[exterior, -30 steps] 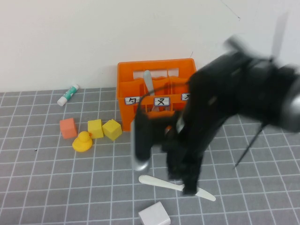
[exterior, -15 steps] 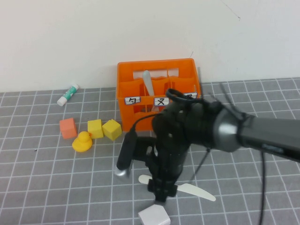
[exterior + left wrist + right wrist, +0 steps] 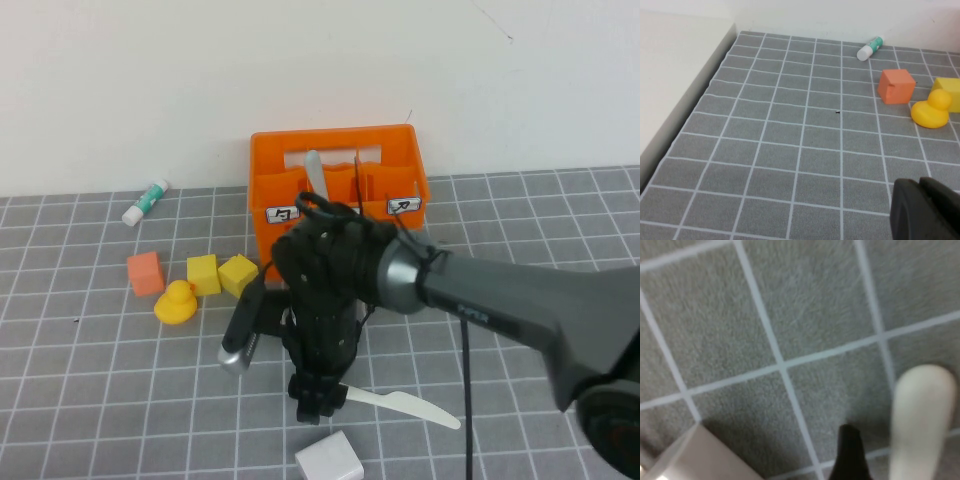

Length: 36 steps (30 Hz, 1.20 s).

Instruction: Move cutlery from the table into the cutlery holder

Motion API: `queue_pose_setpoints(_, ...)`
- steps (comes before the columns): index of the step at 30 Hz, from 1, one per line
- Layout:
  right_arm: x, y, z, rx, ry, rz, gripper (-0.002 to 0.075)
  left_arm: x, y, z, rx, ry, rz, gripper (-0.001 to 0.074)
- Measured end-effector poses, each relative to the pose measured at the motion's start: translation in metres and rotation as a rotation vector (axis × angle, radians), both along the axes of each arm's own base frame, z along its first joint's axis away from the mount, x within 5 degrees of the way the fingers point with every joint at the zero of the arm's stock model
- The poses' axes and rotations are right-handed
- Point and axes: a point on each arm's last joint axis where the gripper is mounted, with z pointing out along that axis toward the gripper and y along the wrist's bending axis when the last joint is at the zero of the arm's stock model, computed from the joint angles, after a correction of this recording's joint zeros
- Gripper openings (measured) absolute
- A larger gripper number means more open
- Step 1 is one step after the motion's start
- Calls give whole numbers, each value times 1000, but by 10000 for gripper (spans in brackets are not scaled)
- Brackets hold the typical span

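A: So, where is the right claw (image 3: 318, 400) working?

B: It is hanging low over the worktop (image 3: 90, 380), right at the handle end of the cream knife (image 3: 400, 405), which is lying flat in front of the orange crate (image 3: 335, 200). The grey fork (image 3: 317, 175) is already standing in the crate.

A: Is the claw open?

B: I cannot tell; the arm is hiding it from above, and the wrist camera is showing only one dark tip (image 3: 851, 452) beside the knife's rounded end (image 3: 920, 410).

A: And the left claw (image 3: 925, 210)?

B: It is hovering off to the left, far from the toys, and its opening is not readable either.

A: What could go wrong?

B: The claw is probably sitting off-centre at the handle tip, so a pinch may skid the thin knife sideways towards the white block (image 3: 328, 460).
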Motion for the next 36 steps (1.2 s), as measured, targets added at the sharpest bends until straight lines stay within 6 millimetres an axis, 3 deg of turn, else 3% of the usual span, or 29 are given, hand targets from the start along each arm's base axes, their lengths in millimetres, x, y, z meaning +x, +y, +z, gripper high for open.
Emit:
queue_pose_setpoints(6, 1, 1, -5, -20, 17, -7, 384, 0, 0, 0, 0, 0, 0, -1)
queue_pose_setpoints(11, 1, 0, -6, -27, 22, -10, 195, 0, 0, 0, 0, 0, 0, -1)
queue_pose_setpoints(16, 1, -5, -2, -88, 1, -45, 199, 0, 0, 0, 0, 0, 0, -1)
queue_pose_setpoints(18, -1, -9, 8, -108, 2, -59, 199, 0, 0, 0, 0, 0, 0, -1)
queue_pose_setpoints(21, -6, -14, 40, -73, -10, -79, 199, 0, 0, 0, 0, 0, 0, -1)
queue_pose_setpoints(27, -33, -30, 104, 160, -70, -108, 199, 0, 0, 0, 0, 0, 0, -1)
queue_pose_setpoints(32, -59, -56, 124, 397, -224, -161, 199, 0, 0, 0, 0, 0, 0, -1)
queue_pose_setpoints(36, -68, -75, 151, 649, -414, -212, 199, 0, 0, 0, 0, 0, 0, -1)
